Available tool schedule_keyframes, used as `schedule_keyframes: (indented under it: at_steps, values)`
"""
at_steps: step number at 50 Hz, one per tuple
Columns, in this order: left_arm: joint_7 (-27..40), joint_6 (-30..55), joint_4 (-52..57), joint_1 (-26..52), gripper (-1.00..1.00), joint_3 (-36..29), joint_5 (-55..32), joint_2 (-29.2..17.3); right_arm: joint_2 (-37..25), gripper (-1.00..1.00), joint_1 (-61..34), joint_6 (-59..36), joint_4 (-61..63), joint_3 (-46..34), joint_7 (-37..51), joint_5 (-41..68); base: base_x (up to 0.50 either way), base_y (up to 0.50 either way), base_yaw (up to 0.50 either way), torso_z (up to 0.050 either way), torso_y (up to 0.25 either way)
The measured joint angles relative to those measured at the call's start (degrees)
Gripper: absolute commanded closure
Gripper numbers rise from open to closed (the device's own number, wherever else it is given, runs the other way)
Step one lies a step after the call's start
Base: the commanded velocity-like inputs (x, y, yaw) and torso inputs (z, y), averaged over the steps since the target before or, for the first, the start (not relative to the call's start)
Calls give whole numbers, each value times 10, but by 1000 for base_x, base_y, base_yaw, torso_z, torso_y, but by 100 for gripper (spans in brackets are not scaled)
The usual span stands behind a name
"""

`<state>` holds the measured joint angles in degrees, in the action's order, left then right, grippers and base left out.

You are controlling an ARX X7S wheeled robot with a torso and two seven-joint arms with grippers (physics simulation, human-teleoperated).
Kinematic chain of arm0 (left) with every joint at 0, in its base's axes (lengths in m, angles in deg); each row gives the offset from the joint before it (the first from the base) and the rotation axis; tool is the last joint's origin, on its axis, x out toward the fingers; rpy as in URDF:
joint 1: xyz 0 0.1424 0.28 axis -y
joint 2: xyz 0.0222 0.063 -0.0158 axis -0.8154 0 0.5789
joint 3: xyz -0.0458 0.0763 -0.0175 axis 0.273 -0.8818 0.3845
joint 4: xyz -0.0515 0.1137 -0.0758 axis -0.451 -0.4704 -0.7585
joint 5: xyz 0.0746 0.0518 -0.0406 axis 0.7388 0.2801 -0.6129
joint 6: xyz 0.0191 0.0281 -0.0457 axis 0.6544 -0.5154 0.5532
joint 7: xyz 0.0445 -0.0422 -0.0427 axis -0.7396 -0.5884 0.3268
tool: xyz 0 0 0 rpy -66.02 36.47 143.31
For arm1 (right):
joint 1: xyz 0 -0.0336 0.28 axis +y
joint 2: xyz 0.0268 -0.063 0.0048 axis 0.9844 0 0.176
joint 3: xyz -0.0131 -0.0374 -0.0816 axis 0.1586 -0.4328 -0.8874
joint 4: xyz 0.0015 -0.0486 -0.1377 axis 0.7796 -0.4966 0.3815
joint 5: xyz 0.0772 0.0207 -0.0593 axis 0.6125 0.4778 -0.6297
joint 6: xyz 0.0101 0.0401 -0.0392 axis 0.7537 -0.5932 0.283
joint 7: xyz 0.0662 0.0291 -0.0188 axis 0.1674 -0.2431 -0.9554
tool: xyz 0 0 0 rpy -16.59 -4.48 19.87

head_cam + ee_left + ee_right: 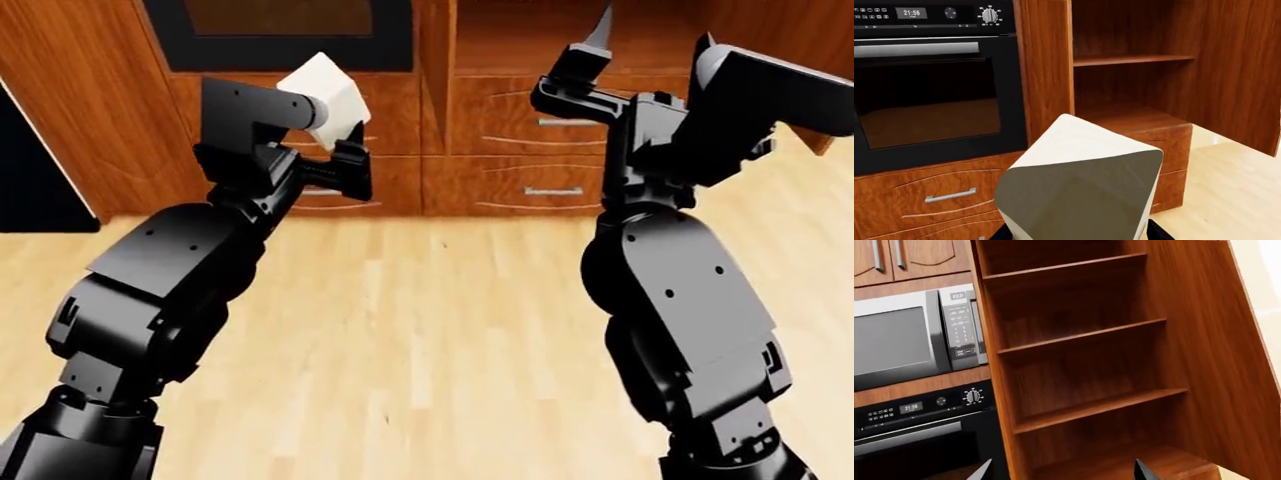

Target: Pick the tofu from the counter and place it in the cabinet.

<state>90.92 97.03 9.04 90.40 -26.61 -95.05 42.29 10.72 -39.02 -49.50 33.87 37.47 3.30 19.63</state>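
My left gripper (334,135) is shut on the tofu (324,88), an off-white block that fills the lower middle of the left wrist view (1081,175). It is held in the air in front of the oven (927,85) and left of the open cabinet (1134,85). The cabinet's wooden shelves (1087,410) are bare in the right wrist view. My right gripper (1064,471) is open and empty, raised and facing the cabinet's lower shelves; it also shows in the head view (647,45). The counter is out of view.
A black glass-fronted oven (914,435) stands left of the cabinet, with a microwave (907,335) above it. Drawers with silver bar handles (547,190) lie below. The open cabinet door (1214,340) stands at the right. Light wood floor (427,330) lies below my arms.
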Motion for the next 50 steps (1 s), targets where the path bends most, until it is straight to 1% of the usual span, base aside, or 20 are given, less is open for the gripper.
schedule_keyframes:
  at_steps: [2, 14, 24, 31, 42, 50]
  values:
    - [0, 0, 1, 0, 100, -1, 0, 1, -2, -100, 2, -3, 0, 0, -3, 4, 287, -1, 410, 0, 5]
    - [4, -4, 13, -4, 100, -13, 4, 11, -35, -100, 22, -52, 2, 6, -31, 60, 283, 407, 0, 0, 1]
    - [18, -4, 47, -15, 100, -36, 13, 24, -63, -100, 43, -76, 13, 27, -33, 93, 498, -24, 0, 0, 1]
    - [23, -2, 63, -19, 100, -47, 17, 29, -73, -100, 52, -82, 18, 38, -31, 107, 452, -201, 0, 1, 1]
    - [27, 0, 78, -22, 100, -60, 20, 31, -80, -100, 58, -85, 20, 50, -29, 122, 366, -335, 0, 0, 1]
    - [35, 8, 102, -27, 100, -66, 18, 30, -84, -100, 61, -87, 21, 55, -27, 128, 90, -481, 0, 0, 1]
